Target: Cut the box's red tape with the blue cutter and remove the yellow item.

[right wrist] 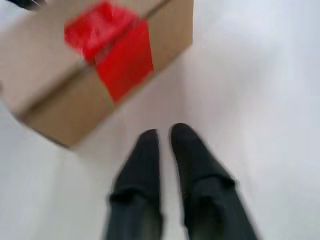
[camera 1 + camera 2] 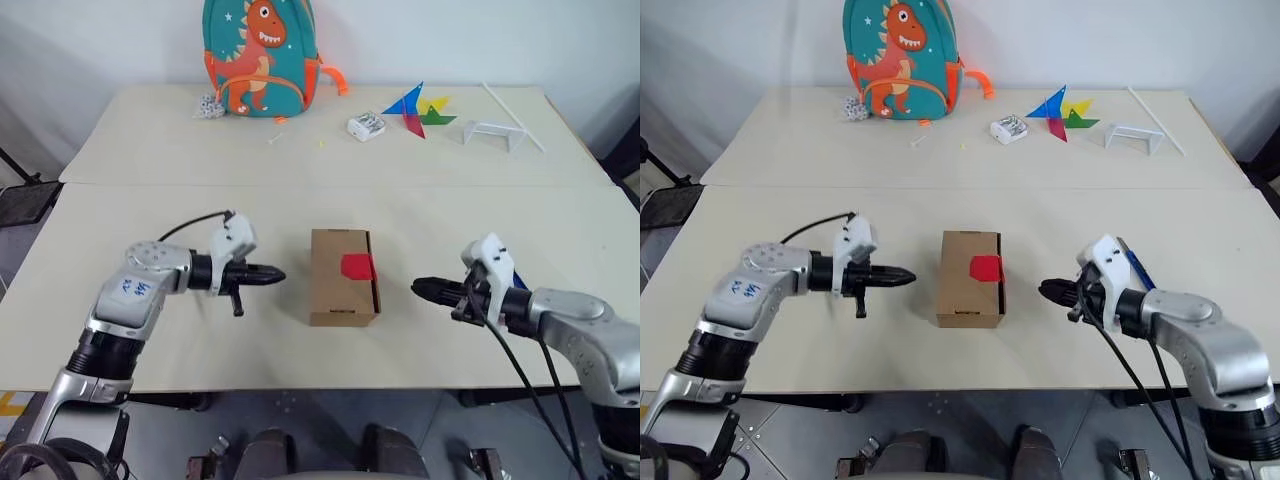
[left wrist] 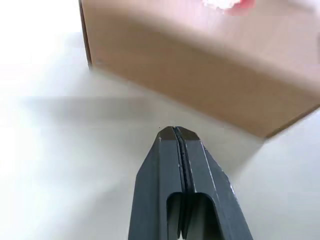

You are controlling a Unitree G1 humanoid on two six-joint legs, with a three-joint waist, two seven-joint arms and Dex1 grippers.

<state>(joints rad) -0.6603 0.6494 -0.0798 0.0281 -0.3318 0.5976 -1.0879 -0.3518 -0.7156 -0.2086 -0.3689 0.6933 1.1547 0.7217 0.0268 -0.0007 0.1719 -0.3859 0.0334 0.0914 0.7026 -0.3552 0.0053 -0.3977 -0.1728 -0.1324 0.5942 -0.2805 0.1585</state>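
Observation:
The brown cardboard box (image 2: pixel 335 290) lies closed in the middle of the table, with the red tape (image 2: pixel 358 266) across its flap seam on the right side. Left of the box, my left gripper (image 2: pixel 275 275) is shut and empty, its tip pointing at the box a short way off; the left wrist view shows the fingers pressed together (image 3: pixel 176 131). On the other side my right gripper (image 2: pixel 418 288) points at the taped side, its fingers slightly open with nothing between them (image 1: pixel 165 137). The blue cutter (image 2: pixel 1138 268) lies on the table behind my right wrist, partly hidden. The yellow item is hidden.
A teal dinosaur backpack (image 2: pixel 260 55) stands at the table's back edge. A paper pinwheel (image 2: pixel 415 108), a small white object (image 2: pixel 366 126), a white bracket (image 2: pixel 492 132) and a thin white stick (image 2: pixel 510 112) lie at the back right. Bare table surrounds the box.

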